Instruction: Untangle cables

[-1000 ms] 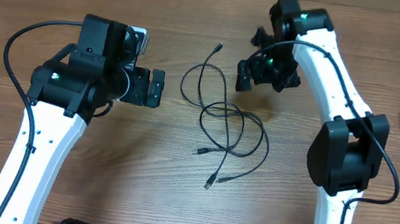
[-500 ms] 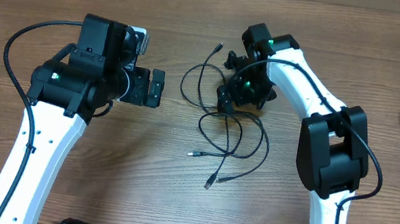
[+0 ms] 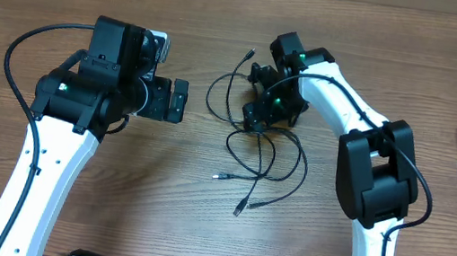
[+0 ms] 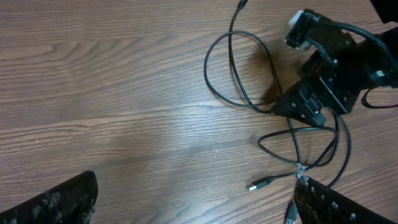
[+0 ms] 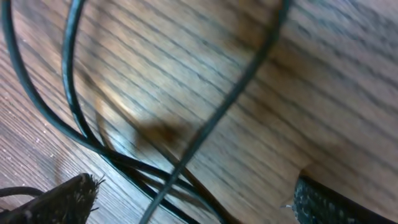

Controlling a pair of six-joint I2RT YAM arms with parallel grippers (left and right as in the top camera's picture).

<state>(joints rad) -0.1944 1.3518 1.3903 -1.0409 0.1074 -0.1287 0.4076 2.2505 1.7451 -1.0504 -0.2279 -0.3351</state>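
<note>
**A:** Which step are you on?

**B:** The reach for a first pick. Your right gripper (image 3: 257, 116) sits low over the far edge of the cables (image 3: 262, 156), jaws spread wide, nothing pinched yet. The left gripper (image 3: 178, 101) hangs left of the cables, well apart, also wide open and empty.

**A:** Next move?

**B:** Prob. close on one strand only, then draw it clear of the cables w/o dragging the rest.

**A:** Do the views differ?

**B:** Yes. The right wrist cam shows strands crossing between its fingertips (image 5: 59, 199), close to the table (image 5: 323, 93), which overhead can't show. The left wrist cam gives the loop layout and the loose plugs (image 4: 261, 184) at the cables' near edge.
</note>
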